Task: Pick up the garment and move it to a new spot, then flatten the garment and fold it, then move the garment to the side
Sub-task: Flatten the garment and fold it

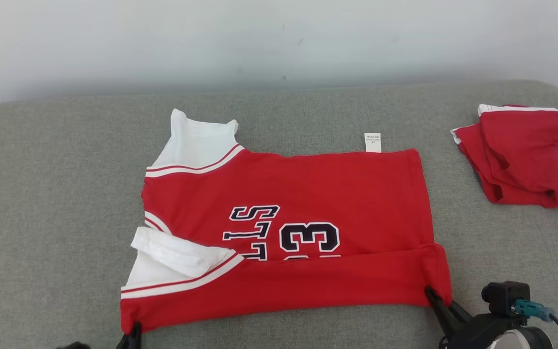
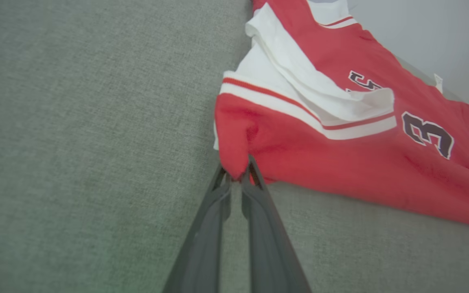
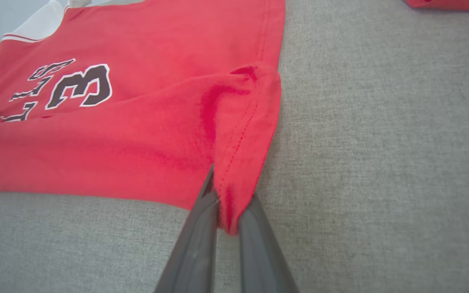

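While the jersey (image 1: 308, 194) lies spread across the middle of the grey padded surface (image 1: 41, 194), shoulders to the left and hem to the right, both arms have hold of its near edge. Over on the left, the left gripper (image 2: 237, 169) has its fingers clenched on the near shoulder corner, a little nub of red cloth bunched between the tips. Just beyond it the white sleeve (image 1: 177, 252) flops inward onto the chest, and that looks likely to get trapped in the fold if it isn't tucked flat. Through the middle, the near strip of the jersey is already turned up over the bottom of the lettering and the number, so this reads as the fold step under way. At the far edge, a small white label (image 1: 372, 142) pokes out. On to the right: the right gripper (image 3: 229, 195) is clamped on the near hem corner, stitching visible right at the pinch. Two corners of one long edge, held together, should let that edge travel straight. Far right, a folded red garment (image 1: 531, 155) sits well apart.
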You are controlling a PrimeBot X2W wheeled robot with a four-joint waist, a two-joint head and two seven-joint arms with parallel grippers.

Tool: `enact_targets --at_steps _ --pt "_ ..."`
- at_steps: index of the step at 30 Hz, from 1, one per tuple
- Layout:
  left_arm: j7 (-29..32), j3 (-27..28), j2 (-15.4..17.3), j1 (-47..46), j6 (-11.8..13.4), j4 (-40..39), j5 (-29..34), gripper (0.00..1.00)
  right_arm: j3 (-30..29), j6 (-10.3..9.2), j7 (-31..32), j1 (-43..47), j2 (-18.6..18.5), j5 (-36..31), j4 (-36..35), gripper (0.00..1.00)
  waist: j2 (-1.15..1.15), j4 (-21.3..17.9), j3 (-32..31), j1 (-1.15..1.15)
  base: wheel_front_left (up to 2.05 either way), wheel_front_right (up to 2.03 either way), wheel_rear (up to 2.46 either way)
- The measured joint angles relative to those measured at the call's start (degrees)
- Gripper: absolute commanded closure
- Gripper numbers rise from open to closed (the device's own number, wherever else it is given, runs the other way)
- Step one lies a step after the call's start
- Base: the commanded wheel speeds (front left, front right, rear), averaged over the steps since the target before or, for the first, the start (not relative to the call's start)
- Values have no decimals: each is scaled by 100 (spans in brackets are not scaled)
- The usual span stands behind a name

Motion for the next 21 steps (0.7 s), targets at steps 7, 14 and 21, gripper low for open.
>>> enact_targets --at_steps 7,14,21 --pt "53 -25 116 181 234 -231 92 0 -508 -1 360 379 272 -321 -628 0 0 46 59 1 0 0 0" --pt "-378 136 97 136 199 -680 252 0 -1157 -1 -96 386 611 -728 -1288 0 0 83 -93 0 0 0 0" --pt "-635 301 197 -4 648 -1289 1669 0 -1383 -1 -606 521 967 -1044 -1812 0 0 160 -203 0 0 0 0"
